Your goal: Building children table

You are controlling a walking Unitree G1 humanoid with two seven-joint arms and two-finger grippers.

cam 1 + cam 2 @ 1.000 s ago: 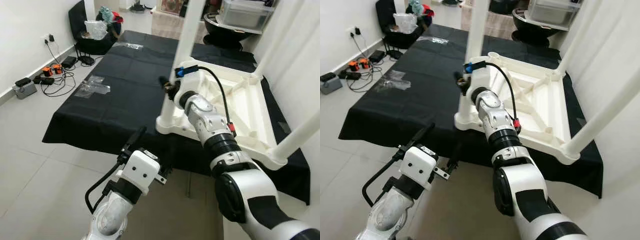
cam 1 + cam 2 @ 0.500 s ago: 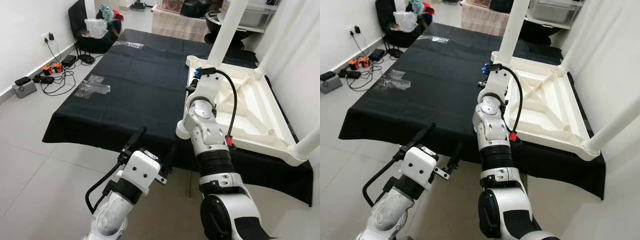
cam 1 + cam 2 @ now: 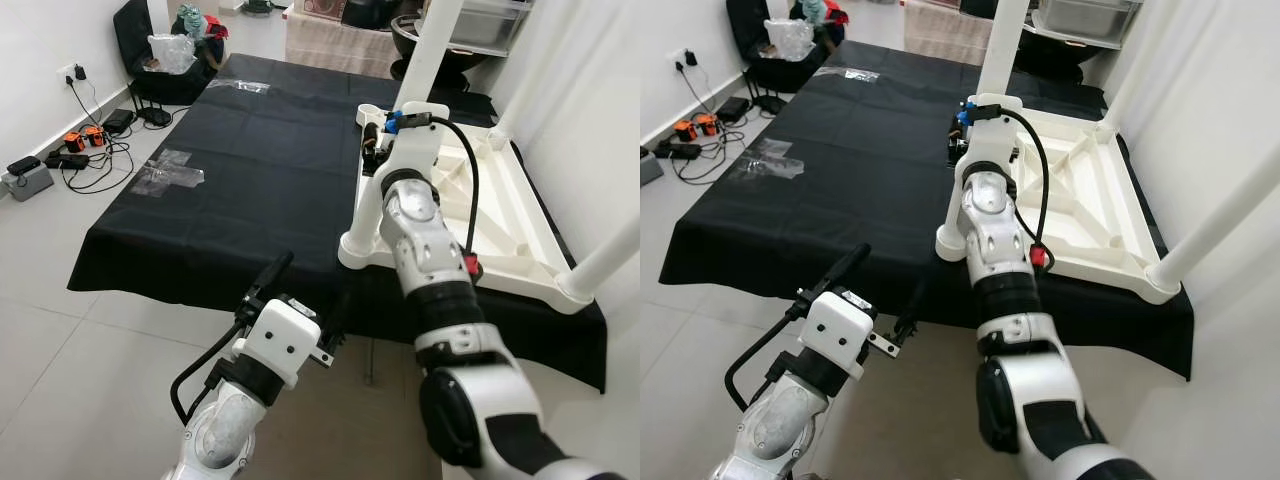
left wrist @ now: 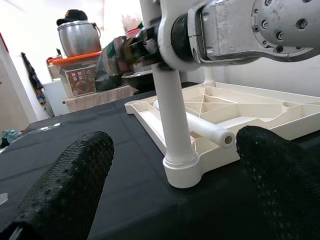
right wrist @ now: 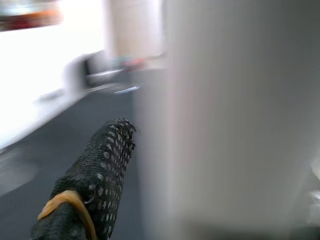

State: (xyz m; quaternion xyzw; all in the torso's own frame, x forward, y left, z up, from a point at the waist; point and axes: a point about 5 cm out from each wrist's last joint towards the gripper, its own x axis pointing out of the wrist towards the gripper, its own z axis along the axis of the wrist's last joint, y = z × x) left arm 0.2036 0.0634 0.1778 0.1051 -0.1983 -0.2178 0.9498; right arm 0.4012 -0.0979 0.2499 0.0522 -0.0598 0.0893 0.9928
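In the eye views we see the upturned white table top [image 3: 500,210] lying on the black cloth [image 3: 250,160], near its right edge, with the right gripper [image 3: 372,140] closed around 1 upright leg [image 3: 362,205] at the near-left corner. In the left wrist view our left gripper [image 4: 172,170] hangs low before the cloth's edge — its 2 fingers [image 4: 70,185] spread, empty. The right wrist view is blurred — a finger [image 5: 95,175] pressed against the leg.
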